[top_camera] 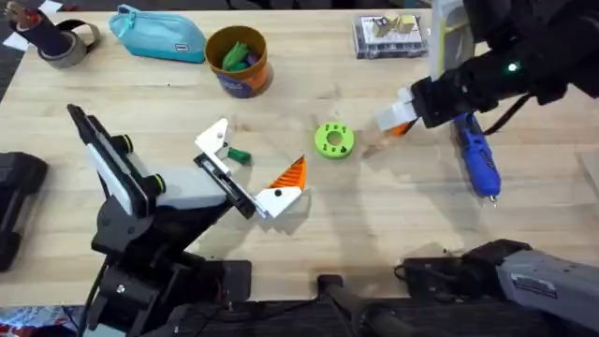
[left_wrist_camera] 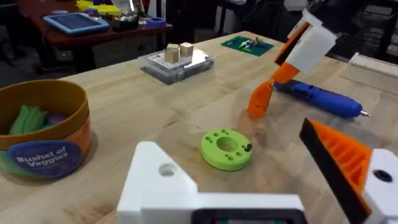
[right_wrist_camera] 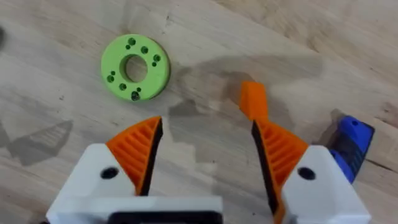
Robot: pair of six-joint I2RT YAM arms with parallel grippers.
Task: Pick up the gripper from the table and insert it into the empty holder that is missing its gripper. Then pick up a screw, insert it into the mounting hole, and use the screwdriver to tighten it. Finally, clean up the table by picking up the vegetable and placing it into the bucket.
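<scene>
Two grippers are showing from overhead: the left gripper (top_camera: 256, 150) is gaping wide and empty, its bare holder (top_camera: 213, 139) sitting just beside the vegetable (top_camera: 238, 156) on the table (top_camera: 393, 215). From the left wrist, an orange piece (left_wrist_camera: 261, 99), possibly the loose finger piece, is resting near the screwdriver (left_wrist_camera: 320, 98). From the right wrist, the right gripper (right_wrist_camera: 205, 124) is standing wide open, holding nothing.

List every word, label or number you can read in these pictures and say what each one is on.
"Bushel of Veggies": on the blue label band of the bucket, read in the left wrist view.
The same label on the bucket in the overhead view: too small to read.
Clear plastic box at the far side of the table: its printed contents are too blurred to read.
Screwdriver: no readable marking.
</scene>
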